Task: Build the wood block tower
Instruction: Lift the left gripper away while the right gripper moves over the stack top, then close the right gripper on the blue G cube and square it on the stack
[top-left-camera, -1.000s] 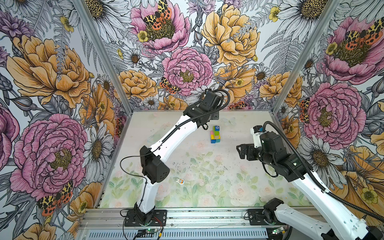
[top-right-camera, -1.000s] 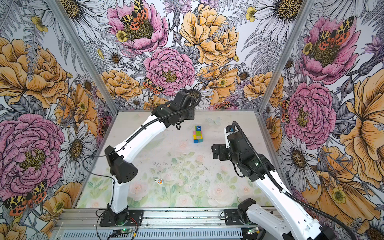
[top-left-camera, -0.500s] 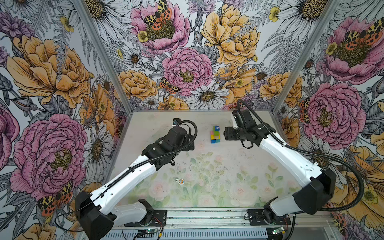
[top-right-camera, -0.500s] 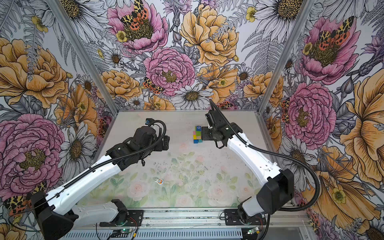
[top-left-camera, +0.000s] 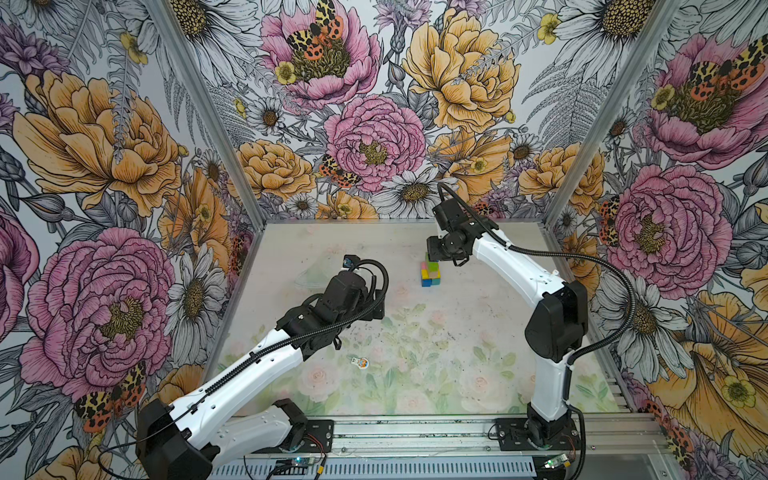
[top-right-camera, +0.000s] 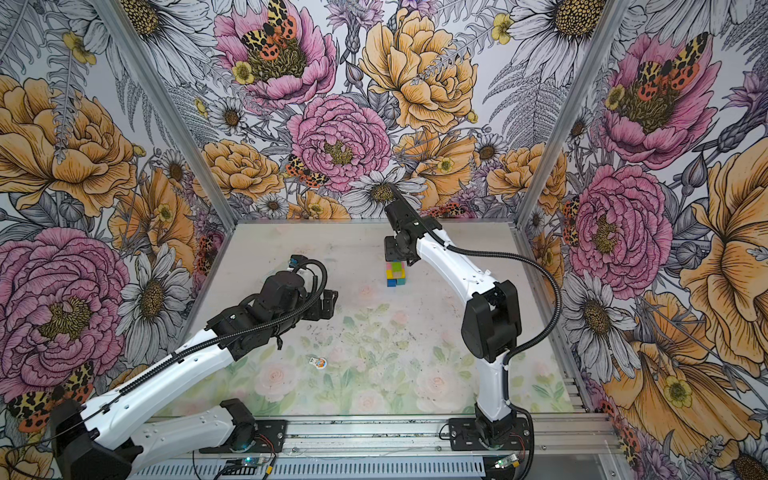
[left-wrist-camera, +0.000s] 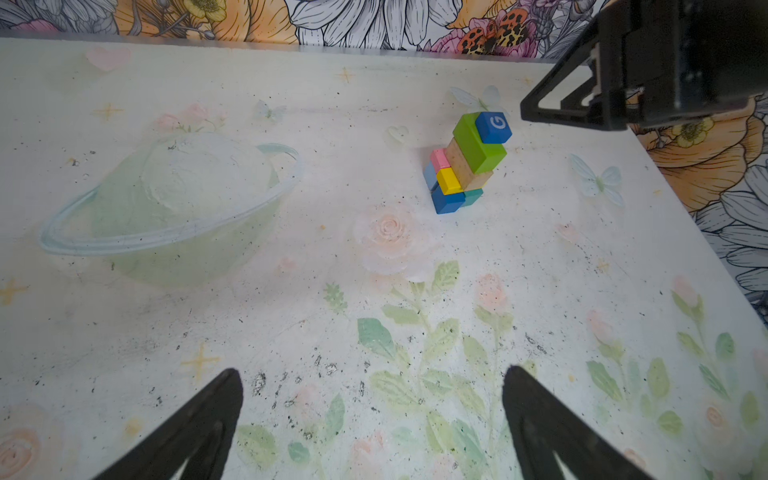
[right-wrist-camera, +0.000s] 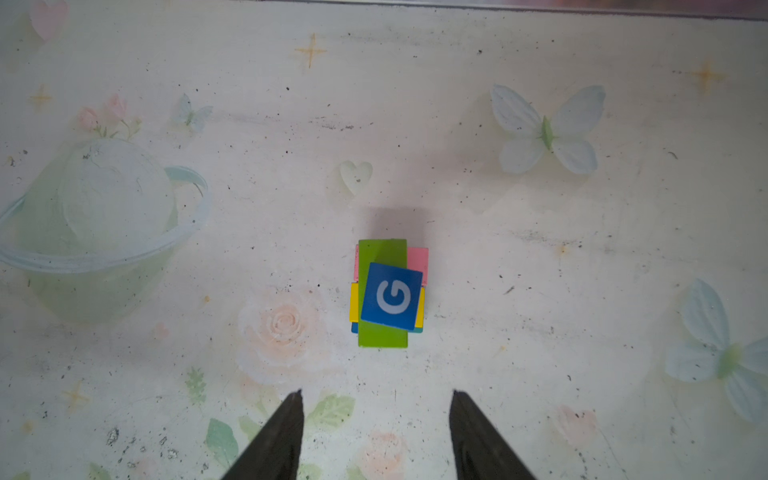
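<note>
The tower (top-left-camera: 431, 272) (top-right-camera: 396, 273) stands toward the back of the table, right of centre. It has blue and teal cubes lowest, then yellow, pink and bare wood, then a green brick (left-wrist-camera: 473, 145) (right-wrist-camera: 382, 336). A dark blue cube with a white G (left-wrist-camera: 493, 127) (right-wrist-camera: 391, 296) lies on the green brick, turned slightly askew. My right gripper (top-left-camera: 434, 249) (top-right-camera: 392, 251) (right-wrist-camera: 376, 392) hangs just above the tower, open and holding nothing. My left gripper (top-left-camera: 376, 309) (top-right-camera: 328, 305) (left-wrist-camera: 372, 372) is wide open and empty, high over the table, well left and in front of the tower.
A small round sticker-like piece (top-left-camera: 360, 363) (top-right-camera: 318, 363) lies on the floral table (top-left-camera: 457, 332) near the front middle. Flowered walls close in the left, back and right sides. A metal rail (top-left-camera: 415, 432) with both arm bases runs along the front edge.
My left arm drew back from the tower toward the front left and its jaws opened wide. My right arm swung from the right side to above the tower, its jaws narrowing.
</note>
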